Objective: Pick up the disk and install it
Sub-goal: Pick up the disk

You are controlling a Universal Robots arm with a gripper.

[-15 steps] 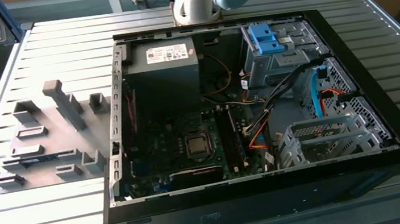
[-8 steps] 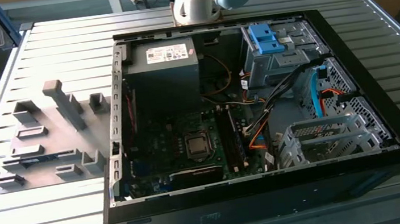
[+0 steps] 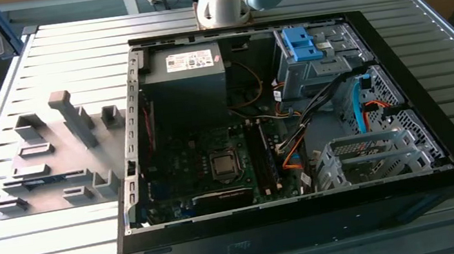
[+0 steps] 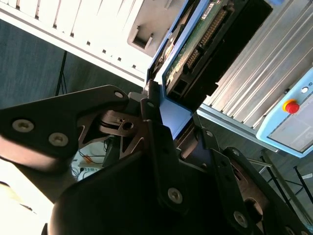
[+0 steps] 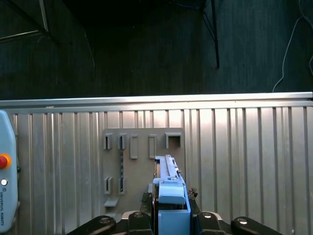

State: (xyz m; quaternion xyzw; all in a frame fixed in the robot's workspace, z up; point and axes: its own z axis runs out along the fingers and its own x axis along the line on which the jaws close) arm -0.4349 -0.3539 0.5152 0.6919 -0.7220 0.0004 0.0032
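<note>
Black claw (image 4: 176,117) fingers (image 4: 152,127) sit right up close in the second wrist view, and they are pinching the disk (image 4: 195,49) by its blue bracket (image 4: 172,115). I can see the disk's green board side sticking out past the claw.

So the picking-up part looks done to me. The disk is up in the air and touches nothing but the claw. In the first wrist view the grey holder plate (image 5: 142,166) lies on the bench (image 5: 244,161) under the disk, well apart from it.

In the exterior view that plate is near the bench's edge on the exterior view's left. The open computer case (image 3: 415,71) sits just beside it, toward the exterior view's right. Inside the case, at the corner nearest that camera, is a grey metal cage (image 3: 369,155) that looks bare to me.

The disk is not in the case yet, so I judge the putting-in part is all left to do.
</note>
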